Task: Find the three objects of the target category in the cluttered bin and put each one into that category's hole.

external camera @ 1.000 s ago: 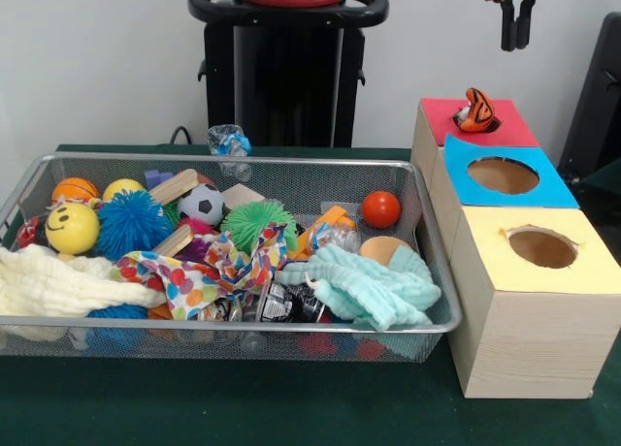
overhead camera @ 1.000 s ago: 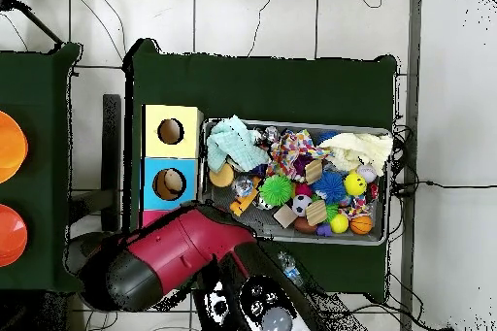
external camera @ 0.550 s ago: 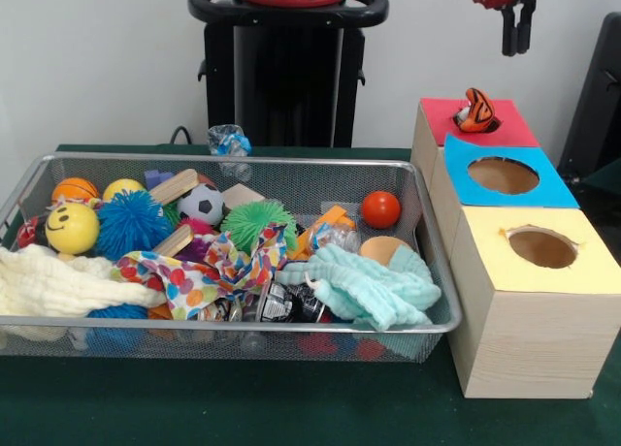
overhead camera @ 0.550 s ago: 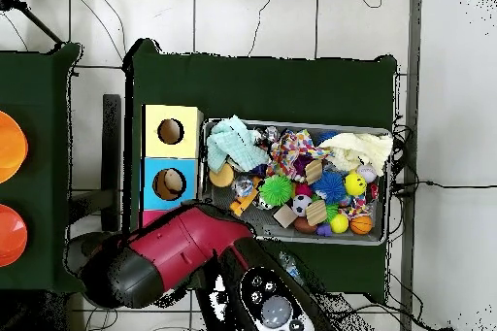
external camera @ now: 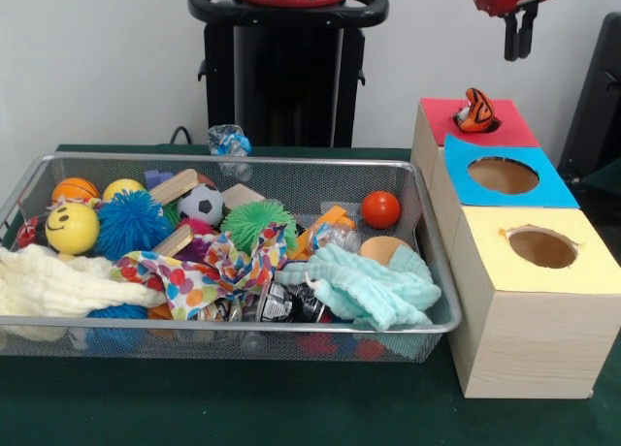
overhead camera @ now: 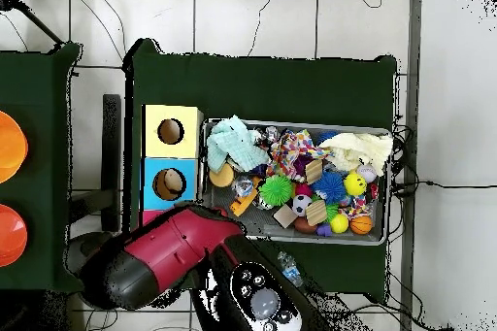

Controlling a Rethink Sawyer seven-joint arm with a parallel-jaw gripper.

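Your hand hangs high above the red box, fingers close together and holding nothing. An orange striped toy sits lodged in the red box's hole, tipped up on end with its long axis leaning toward the bin; it hasn't dropped through. You look to be lowering your closed fingers to push the stuck toy through. Next you'll need to go down and push the lodged toy into the red box's hole.
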